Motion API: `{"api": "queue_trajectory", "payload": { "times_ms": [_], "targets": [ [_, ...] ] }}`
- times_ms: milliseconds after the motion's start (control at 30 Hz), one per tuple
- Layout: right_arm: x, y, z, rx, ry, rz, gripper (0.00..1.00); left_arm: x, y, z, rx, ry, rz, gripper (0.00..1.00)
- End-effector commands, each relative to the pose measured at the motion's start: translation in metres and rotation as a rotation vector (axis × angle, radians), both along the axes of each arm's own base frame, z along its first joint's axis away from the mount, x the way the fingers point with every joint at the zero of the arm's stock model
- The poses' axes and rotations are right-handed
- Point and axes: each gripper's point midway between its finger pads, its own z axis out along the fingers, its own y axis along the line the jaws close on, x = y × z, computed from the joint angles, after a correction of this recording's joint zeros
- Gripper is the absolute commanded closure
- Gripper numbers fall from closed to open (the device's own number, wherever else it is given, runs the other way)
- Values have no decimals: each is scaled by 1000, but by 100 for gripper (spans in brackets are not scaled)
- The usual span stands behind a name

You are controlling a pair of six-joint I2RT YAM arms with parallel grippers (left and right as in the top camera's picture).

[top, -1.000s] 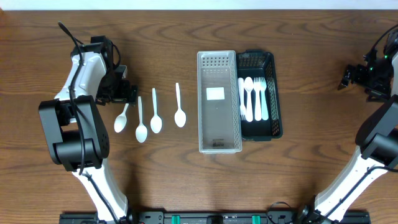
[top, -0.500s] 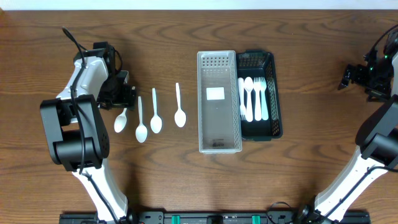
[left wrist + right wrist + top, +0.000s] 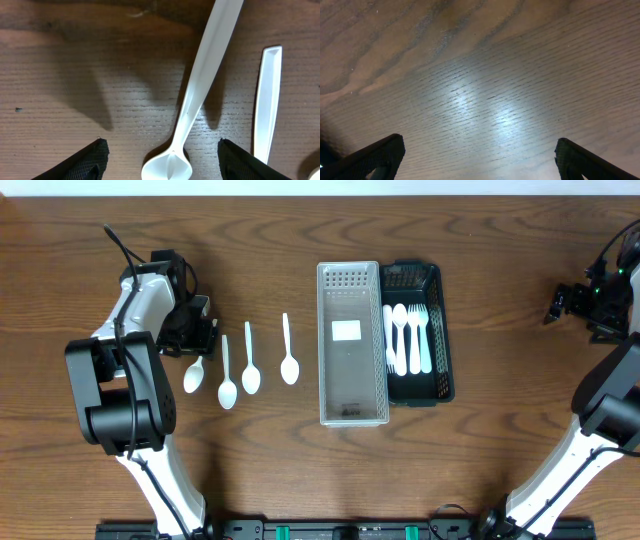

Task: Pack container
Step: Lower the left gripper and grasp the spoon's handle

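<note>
Overhead is showing the left gripper (image 3: 198, 338) sitting at the handle end of the leftmost spoon (image 3: 196, 372), first in a row of four white spoons. That spoon's long axis is running from the gripper back toward the arm's base, slightly slanted. The grey container (image 3: 352, 415) is lying well off to the gripper's right, with a black tray (image 3: 443, 330) of cutlery touching its far side. The right gripper (image 3: 563, 302) is idling far beyond that, making the left arm much the nearer. Left wrist is revealing what overhead is hiding: the jaws are standing apart, released, with the spoon's bowl showing between the fingertips (image 3: 92, 160) and the next spoon (image 3: 267, 100) lying just outside the right one. Right wrist is showing only bare table (image 3: 480, 90) between parted fingers, gripping nothing.
</note>
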Motion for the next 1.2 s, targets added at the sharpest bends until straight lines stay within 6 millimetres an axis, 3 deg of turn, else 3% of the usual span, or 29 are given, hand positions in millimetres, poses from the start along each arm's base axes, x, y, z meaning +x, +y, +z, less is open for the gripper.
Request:
{"api": "queue_trajectory", "payload": {
  "times_ms": [0, 400, 867, 933, 1000, 1167],
  "targets": [
    [0, 0, 3, 1, -6, -15, 1, -1, 3, -4, 2, 3, -13, 27],
    [0, 0, 3, 0, -6, -15, 1, 9, 4, -8, 7, -39, -12, 27],
    [0, 0, 3, 1, -6, -15, 1, -16, 1, -27, 0, 21, -11, 28],
    [0, 0, 3, 0, -6, -15, 1, -16, 1, -28, 0, 21, -12, 36],
    [0, 0, 3, 0, -6, -15, 1, -15, 1, -28, 0, 16, -11, 52],
    [0, 0, 3, 1, -6, -15, 1, -12, 1, -28, 2, 7, -8, 75]
  ]
}}
